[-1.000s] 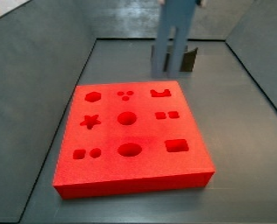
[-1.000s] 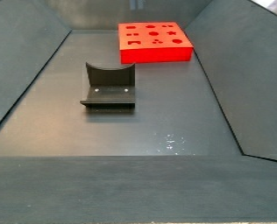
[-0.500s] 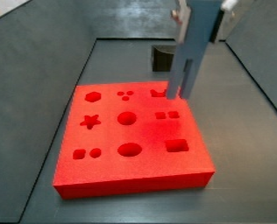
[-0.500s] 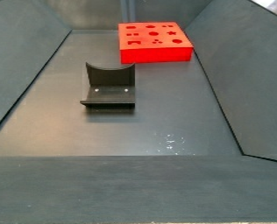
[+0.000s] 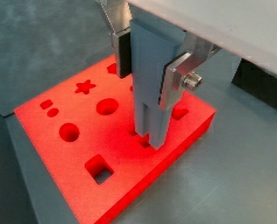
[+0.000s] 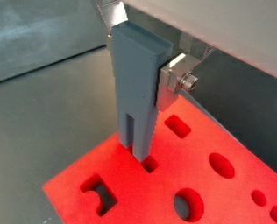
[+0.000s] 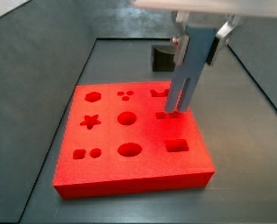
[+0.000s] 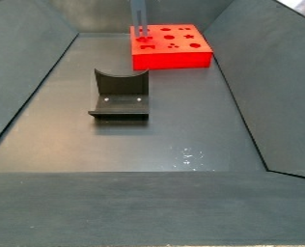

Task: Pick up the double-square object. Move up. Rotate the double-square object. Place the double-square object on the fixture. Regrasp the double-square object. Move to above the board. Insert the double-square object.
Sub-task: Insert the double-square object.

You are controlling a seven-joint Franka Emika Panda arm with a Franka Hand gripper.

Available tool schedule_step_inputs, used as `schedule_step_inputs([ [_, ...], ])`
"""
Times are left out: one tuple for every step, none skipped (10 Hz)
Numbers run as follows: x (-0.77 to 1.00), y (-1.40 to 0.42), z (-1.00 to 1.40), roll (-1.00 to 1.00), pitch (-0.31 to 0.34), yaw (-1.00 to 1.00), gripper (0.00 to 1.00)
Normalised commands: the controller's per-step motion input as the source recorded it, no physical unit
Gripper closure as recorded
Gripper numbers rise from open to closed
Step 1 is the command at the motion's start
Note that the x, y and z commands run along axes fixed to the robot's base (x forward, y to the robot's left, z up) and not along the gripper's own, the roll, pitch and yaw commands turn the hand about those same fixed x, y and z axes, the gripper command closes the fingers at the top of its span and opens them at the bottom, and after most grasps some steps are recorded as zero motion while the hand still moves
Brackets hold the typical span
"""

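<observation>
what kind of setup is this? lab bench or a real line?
Likely a lab test cell: grey walled tray, red board of shaped recesses, dark fixture. The gripper holds the double-square object upright over the board.

Dark grey tray floor, sloped walls; pale specks near front, perhaps scratches.

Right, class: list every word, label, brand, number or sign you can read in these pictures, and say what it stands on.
None: no readable text appears in any view.
The board carries only shaped recesses, no letters or numbers.
The double-square object, held upright in the tool with its lower end at the board's recesses, is plain.
The fixture shows no marking.
</observation>
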Motion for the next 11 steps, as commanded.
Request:
schedule_step_inputs([
  [-0.07, 0.0, -0.15, -0.14, 0.0, 0.0, 1.0],
  [-0.09, 0.0, -0.16, -0.17, 0.01, 0.0, 1.0],
  [-0.17, 0.0, -0.13, -0.19, 0.0, 0.0, 1.0],
  [-0.22, 0.0, -0.11, -0.22, 0.0, 0.0, 1.0],
  [-0.17, 0.0, -0.08, -0.25, 0.0, 0.0, 1.0],
  [-0.21, 0.0, -0.13, -0.24, 0.0, 0.0, 1.0],
  [-0.17, 0.0, -0.27, -0.16, 0.0, 0.0, 1.0],
  [0.0, 0.0, -0.44, -0.02, 0.0, -0.03, 1.0],
  [0.1, 0.0, -0.51, 0.01, 0.0, -0.11, 1.0],
  [0.12, -0.01, -0.51, 0.03, 0.0, -0.13, 1.0],
  [0.09, -0.01, -0.47, 0.01, 0.0, -0.11, 1.0],
])
